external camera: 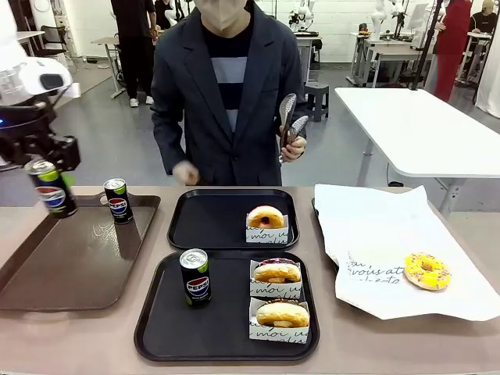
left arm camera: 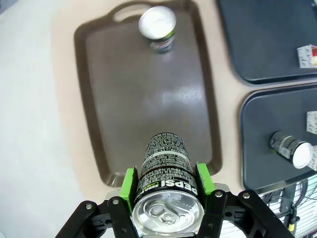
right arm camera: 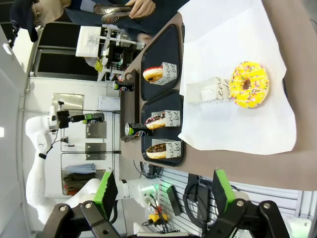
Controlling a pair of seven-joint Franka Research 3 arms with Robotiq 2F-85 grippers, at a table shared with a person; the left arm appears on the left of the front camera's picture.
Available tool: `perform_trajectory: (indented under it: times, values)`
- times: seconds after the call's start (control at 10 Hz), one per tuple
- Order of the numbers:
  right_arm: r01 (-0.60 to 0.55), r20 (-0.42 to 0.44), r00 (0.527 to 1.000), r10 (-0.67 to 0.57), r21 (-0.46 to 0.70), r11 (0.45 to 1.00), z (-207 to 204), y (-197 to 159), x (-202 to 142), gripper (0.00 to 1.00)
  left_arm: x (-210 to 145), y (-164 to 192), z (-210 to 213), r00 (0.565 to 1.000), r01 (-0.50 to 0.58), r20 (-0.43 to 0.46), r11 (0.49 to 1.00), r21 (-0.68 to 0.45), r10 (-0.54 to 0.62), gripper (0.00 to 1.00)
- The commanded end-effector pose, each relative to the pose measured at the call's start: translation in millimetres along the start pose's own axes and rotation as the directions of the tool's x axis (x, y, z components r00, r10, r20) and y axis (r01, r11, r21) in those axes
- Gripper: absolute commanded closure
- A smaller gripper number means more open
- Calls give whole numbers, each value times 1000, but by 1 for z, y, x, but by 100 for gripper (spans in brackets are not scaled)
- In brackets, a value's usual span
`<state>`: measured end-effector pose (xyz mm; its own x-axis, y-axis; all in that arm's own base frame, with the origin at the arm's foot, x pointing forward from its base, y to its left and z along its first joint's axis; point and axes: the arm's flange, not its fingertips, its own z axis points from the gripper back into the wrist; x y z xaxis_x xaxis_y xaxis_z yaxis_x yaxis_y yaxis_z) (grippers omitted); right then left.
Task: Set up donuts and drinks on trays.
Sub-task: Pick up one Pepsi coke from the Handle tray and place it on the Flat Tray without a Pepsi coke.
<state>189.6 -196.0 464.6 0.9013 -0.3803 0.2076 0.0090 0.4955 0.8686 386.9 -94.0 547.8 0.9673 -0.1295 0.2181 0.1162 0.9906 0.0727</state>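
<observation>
Near black tray (external camera: 156, 312): one Pepsi can (external camera: 194, 276) upright at left, two sleeved donuts (external camera: 276, 272) at right; looks complete. Far black tray (external camera: 211, 226): one sleeved donut (external camera: 266, 216), no drink. Left gripper (left arm camera: 167, 184) part-closed on a second can (left arm camera: 166, 163), green pads (left arm camera: 130, 184) pressed to its sides just under the top rim. Held clear above the left edge of the brown tray (external camera: 70, 266), slightly tilted. Third can (external camera: 118, 200) upright at the brown tray's far end. Right gripper (right arm camera: 161, 193) jaws wide apart, nothing between them. Yellow sprinkled donut (external camera: 426, 270) on white paper (external camera: 375, 226) at right, unsleeved, apart from both black trays. Person's hand (external camera: 293, 147) holding tongs (external camera: 287, 113) behind far tray.

Step in hand, judged: transfer of drink to far tray. Next move: swing right across brown tray, past standing can without clipping it. Then level the held can, lower onto bare left part of far tray, release.

Views:
- Left wrist gives pad contact and grip height on can, plus top-down layout of brown tray.
- Front gives lift height, tilt and both trays' fill.
- Right wrist gives open empty jaws and a sideways look at paper and donut.
</observation>
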Motion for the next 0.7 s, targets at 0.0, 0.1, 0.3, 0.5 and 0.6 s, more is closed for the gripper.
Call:
perform_trajectory:
  times: [0.0,0.1,0.3,0.5,0.6]
  values:
    - [-17,7,1000,17,20,1000,0,-1,1,0,33,-22,2,999,44,20,999,-29,-44,42]
    - [-17,7,1000,17,20,1000,0,-1,1,0,49,-43,-1,996,86,28,996,-24,-85,42]
    - [-17,7,1000,17,20,1000,0,-1,1,0,76,-76,-8,989,148,30,989,-24,-147,42]
    - [-17,7,1000,17,20,1000,0,-1,1,0,102,-110,-19,977,207,53,978,-10,-206,42]
    - [-17,7,1000,17,20,1000,0,-1,1,0,118,-128,-30,969,240,59,971,8,-240,42]
